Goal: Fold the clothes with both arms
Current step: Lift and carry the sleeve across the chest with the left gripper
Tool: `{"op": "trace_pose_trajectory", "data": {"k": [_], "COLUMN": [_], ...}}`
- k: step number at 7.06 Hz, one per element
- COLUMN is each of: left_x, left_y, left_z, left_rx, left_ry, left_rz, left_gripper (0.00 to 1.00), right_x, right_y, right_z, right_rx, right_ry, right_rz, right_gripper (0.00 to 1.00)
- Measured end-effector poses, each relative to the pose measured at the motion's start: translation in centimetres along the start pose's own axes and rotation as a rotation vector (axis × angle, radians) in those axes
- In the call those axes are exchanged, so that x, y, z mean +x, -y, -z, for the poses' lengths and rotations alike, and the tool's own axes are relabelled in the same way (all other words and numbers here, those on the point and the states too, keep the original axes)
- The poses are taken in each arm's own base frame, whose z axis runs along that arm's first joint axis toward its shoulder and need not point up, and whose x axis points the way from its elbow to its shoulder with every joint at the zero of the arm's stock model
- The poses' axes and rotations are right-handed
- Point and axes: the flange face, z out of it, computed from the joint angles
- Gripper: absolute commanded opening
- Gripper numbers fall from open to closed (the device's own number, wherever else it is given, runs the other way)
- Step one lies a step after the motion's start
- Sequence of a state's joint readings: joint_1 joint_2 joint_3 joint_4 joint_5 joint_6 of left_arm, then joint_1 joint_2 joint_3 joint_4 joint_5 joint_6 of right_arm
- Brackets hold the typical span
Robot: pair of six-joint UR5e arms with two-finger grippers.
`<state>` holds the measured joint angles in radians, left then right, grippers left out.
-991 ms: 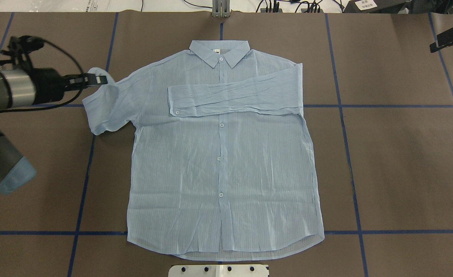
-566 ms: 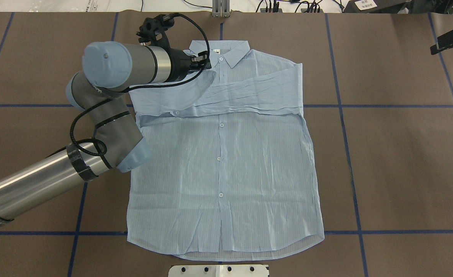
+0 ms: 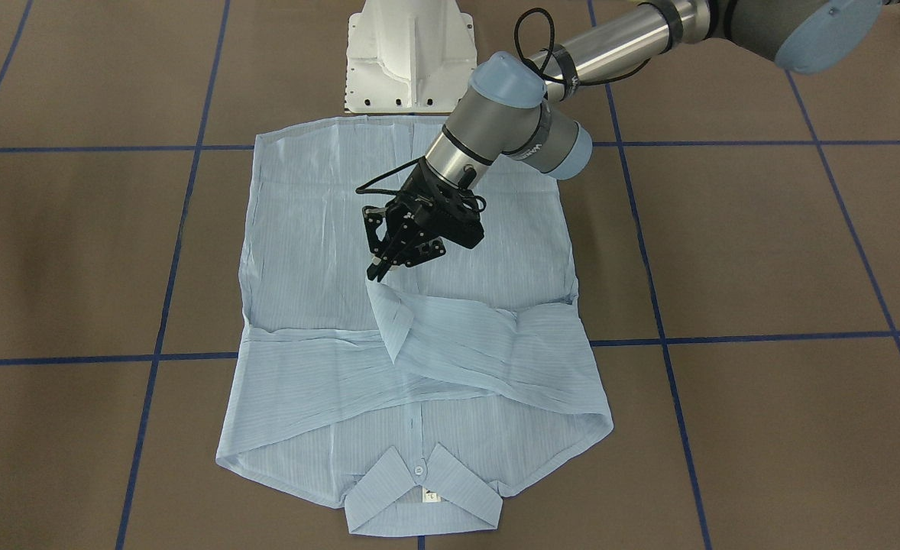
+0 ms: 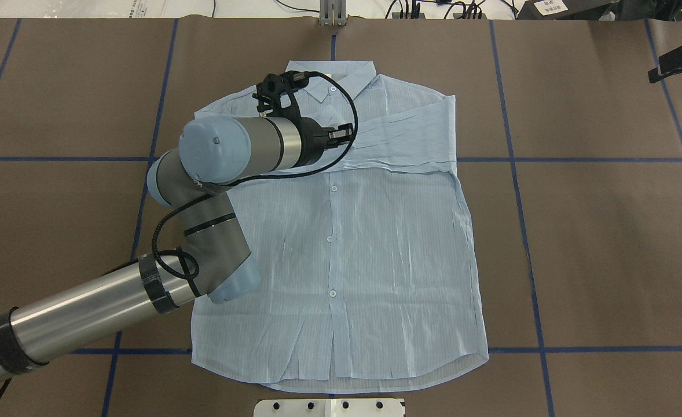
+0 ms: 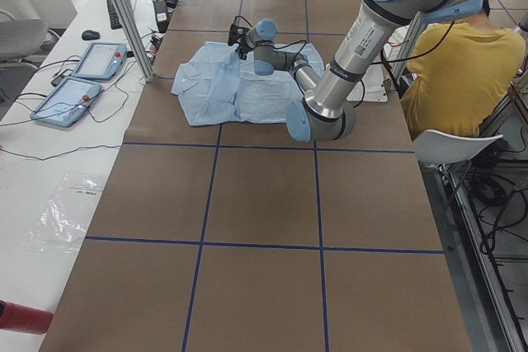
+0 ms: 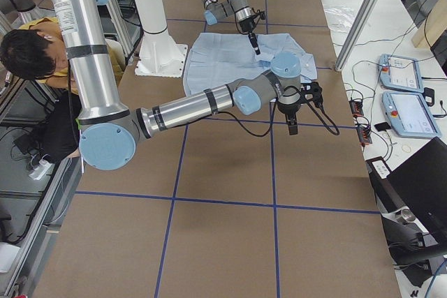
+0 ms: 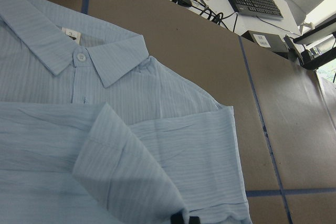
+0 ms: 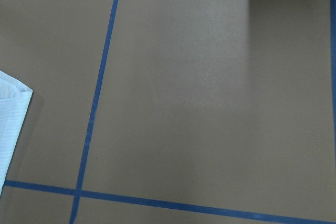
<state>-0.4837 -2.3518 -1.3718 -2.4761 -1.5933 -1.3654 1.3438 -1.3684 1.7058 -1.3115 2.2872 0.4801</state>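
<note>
Your shirt (image 3: pixel 305 229) lies flat mid-bench (image 3: pixel 763 252), collar away from the white pedestal (image 3: pixel 408 57), hem just beside it. The left end effector (image 3: pixel 376 273) pinches a sleeve cuff (image 3: pixel 390 321) above the chest (the left arm (image 4: pixel 231 145) hides that shoulder from overhead). The right end effector (image 6: pixel 292 127) hangs over bare bench beside the shirt, and I cannot tell how wide it stands. A person in yellow (image 5: pixel 462 72) sits beside the bench

The near grey-and-silver right arm (image 6: pixel 174 109) reaches across the brown papered table (image 6: pixel 223 172), its black two-finger right gripper (image 6: pixel 292 129) pointing down over bare table. The far black left gripper (image 6: pixel 256 48) points down onto the thin light blue shirt (image 6: pixel 216 64).
</note>
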Motion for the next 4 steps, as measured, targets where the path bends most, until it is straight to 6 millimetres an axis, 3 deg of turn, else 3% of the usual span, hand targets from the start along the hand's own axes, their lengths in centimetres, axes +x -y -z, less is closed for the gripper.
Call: {"op": "trace_pose_trajectory", "data": {"k": [2,4], "left_x": [-0.1,0.7], "left_y": [-2.1,-2.3], "left_z": [-1.8,-2.3], "left_rx": [-0.013,-0.020], "left_ry": [0.023,0.028], "left_rz": [-0.009,-0.015], "left_gripper": [1.00,1.00], "right_x": [0.0,-0.2], "right_y": [0.0,0.0], "right_z": [0.0,0.1], "right_rx": [0.000,0.002], "right_ry": [0.000,0.002], "right_rz": [0.000,-0.007], "right_gripper": [1.00,1.00]}}
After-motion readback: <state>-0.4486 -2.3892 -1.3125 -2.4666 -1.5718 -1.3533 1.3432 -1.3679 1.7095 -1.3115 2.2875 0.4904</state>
